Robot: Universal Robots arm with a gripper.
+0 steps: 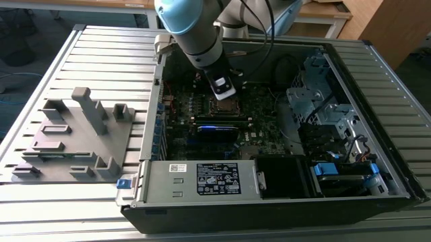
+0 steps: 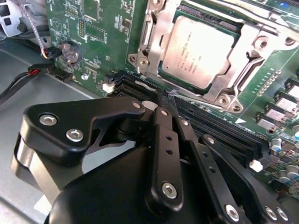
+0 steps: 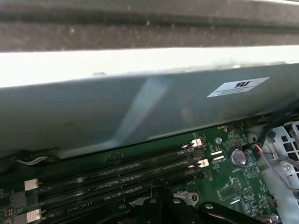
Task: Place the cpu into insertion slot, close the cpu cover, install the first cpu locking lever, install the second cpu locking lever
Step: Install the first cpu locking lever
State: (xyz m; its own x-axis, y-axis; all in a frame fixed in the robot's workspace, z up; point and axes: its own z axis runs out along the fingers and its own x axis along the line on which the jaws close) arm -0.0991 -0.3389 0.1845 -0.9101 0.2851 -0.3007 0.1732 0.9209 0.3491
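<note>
The cpu lies flat in the insertion slot, its silver-grey face up. The cpu cover is down over it, framing the chip. A thin wire locking lever runs along the socket edge nearest my gripper, and another lever lies along the far edge. My gripper has its black fingers pressed together. Their tip sits at the hooked end of the near lever. In the exterior view the gripper hangs just above the socket inside the case.
Black memory slots lie between my gripper and the socket. A coin battery and loose cables sit nearby. The case wall rises close behind. A grey fixture stands on the slatted table at the exterior view's left.
</note>
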